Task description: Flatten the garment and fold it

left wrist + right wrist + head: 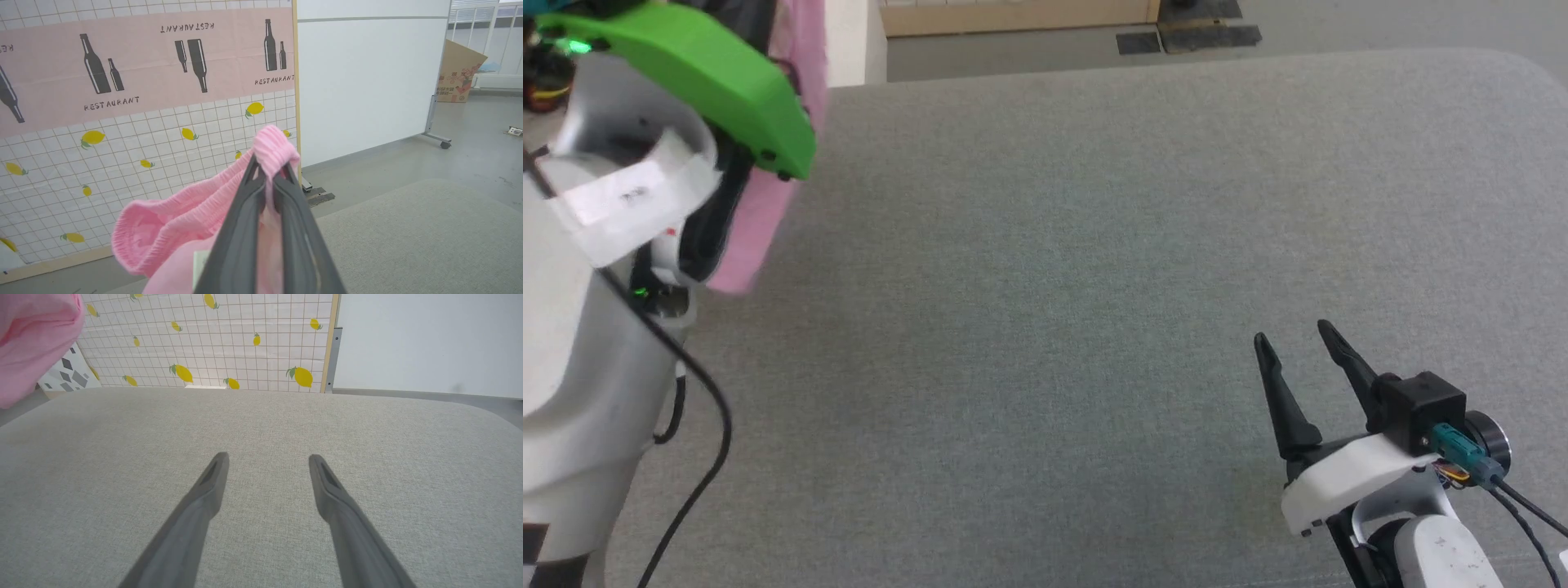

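The garment [179, 220] is a pair of light pink shorts with a gathered waistband, hanging in the air. My left gripper [269, 171] is shut on the waistband, with a fold of it bulging above the fingertips. In the head view the garment [768, 204] dangles behind my raised left arm at the upper left, over the left part of the table. A corner of the garment [32, 343] shows at the upper left of the right wrist view. My right gripper [1290, 335] stands open low over the grey table [1045, 286] at the lower right, with nothing between its fingers.
A partition with a lemon and bottle print [143, 102] stands beyond the table's far side. A white panel on wheels [367, 81] and a cardboard box [457, 73] stand on the floor further off. Dark cables [703, 457] hang by my left arm.
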{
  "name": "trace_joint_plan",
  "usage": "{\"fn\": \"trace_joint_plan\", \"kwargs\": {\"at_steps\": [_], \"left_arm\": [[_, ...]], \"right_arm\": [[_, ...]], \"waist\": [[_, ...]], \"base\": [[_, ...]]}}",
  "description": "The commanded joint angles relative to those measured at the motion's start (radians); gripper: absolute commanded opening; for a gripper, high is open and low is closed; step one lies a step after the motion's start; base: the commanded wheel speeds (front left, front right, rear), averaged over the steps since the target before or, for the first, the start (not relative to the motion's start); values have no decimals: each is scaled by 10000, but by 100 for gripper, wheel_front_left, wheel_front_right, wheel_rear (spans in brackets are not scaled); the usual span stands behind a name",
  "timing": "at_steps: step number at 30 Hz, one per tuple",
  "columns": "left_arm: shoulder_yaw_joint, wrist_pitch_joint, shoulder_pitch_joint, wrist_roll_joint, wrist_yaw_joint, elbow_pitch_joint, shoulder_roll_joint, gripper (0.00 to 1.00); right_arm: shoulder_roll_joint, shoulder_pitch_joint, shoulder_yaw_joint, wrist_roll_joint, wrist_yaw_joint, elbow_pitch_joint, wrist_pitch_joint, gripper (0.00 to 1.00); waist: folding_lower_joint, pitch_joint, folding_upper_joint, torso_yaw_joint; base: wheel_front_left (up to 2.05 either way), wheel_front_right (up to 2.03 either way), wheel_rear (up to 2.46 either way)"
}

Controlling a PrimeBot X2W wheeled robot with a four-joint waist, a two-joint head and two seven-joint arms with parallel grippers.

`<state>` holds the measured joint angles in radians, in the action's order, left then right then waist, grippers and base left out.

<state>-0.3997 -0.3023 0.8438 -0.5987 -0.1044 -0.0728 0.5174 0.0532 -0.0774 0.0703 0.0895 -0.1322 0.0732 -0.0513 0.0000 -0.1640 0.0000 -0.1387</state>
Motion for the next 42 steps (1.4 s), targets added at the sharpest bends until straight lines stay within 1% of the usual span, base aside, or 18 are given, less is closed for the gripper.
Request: {"fn": "trace_joint_plan", "kwargs": {"at_steps": [1, 3, 4, 12, 14, 16, 17, 18, 20, 23, 26, 30, 32, 34, 39, 42], "left_arm": [[-211, -26, 91, 86, 121, 20, -71, 0], [-593, -215, 28, 106, 223, 148, -262, 0], [-1287, -419, -379, 104, 212, 395, -805, 0], [-3353, -438, -1930, 267, -21, 1355, -2675, 0], [-3910, -439, -2304, 270, 47, 1573, -3131, 0], [-4491, -423, -2629, 305, 239, 1720, -3480, 0], [-4758, -408, -2795, 309, 337, 1779, -3633, 61], [-4937, -432, -2919, 307, 379, 1837, -3722, 100], [-5284, -450, -3069, 379, 509, 1927, -3813, 100], [-5490, -385, -3136, 434, 636, 1981, -3810, 100], [-5378, -261, -3057, 440, 649, 1918, -3679, 100], [-4834, 75, -2810, 386, 540, 1726, -3360, 100], [-4399, 412, -2690, 299, 500, 1572, -3123, 100], [-3866, 788, -2654, 192, 417, 1393, -2758, 100], [-2557, 1663, -2789, 220, 13, 1080, -1464, 100], [-1937, 2186, -3074, 332, -235, 898, -713, 100]], "right_arm": [[-29, 132, 17, 83, 15, -26, 26, 100], [-29, 134, 28, 100, 15, -13, 14, 100], [-29, 92, 4, 123, 15, -13, -23, 100], [-30, -115, -131, 42, 15, -33, -138, 100], [-30, -148, -280, 36, 15, 22, -191, 100], [-30, -187, -430, 99, 15, 79, -230, 100], [-30, -222, -487, 120, 15, 106, -253, 100], [-30, -252, -500, 132, 15, 127, -264, 100], [-30, -314, -528, 150, 15, 181, -289, 100], [-30, -346, -595, 152, 15, 284, -308, 100], [-30, -312, -728, 120, 15, 371, -310, 100], [-30, -223, -815, 72, 15, 429, -263, 100], [-30, -182, -807, 73, 15, 429, -202, 100], [-30, -151, -810, 85, 15, 396, -130, 100], [-30, 34, -931, 20, 15, 166, 57, 100], [-30, 186, -963, 21, 15, 32, 190, 100]], "waist": [[0, 96, 0, 27], [0, 81, 0, -42], [0, -25, 0, -158], [0, -554, 0, -541], [0, -610, 0, -614], [0, -669, 0, -687], [0, -688, 0, -718], [0, -695, 0, -747], [0, -689, 0, -786], [0, -605, 0, -772], [0, -442, 0, -662], [0, -101, 0, -414], [0, 106, 0, -284], [0, 287, 0, -147], [0, 676, 0, 363], [0, 856, 0, 636]], "base": [[0, 0, 0], [0, 0, 0], [0, 0, 0], [0, 0, 0], [0, 0, 0], [0, 0, 0], [0, 0, 0], [0, 0, 0], [0, 0, 0], [0, 0, 0], [0, 0, 0], [0, 0, 0], [0, 0, 0], [0, 0, 0], [0, 0, 0], [0, 0, 0]]}}
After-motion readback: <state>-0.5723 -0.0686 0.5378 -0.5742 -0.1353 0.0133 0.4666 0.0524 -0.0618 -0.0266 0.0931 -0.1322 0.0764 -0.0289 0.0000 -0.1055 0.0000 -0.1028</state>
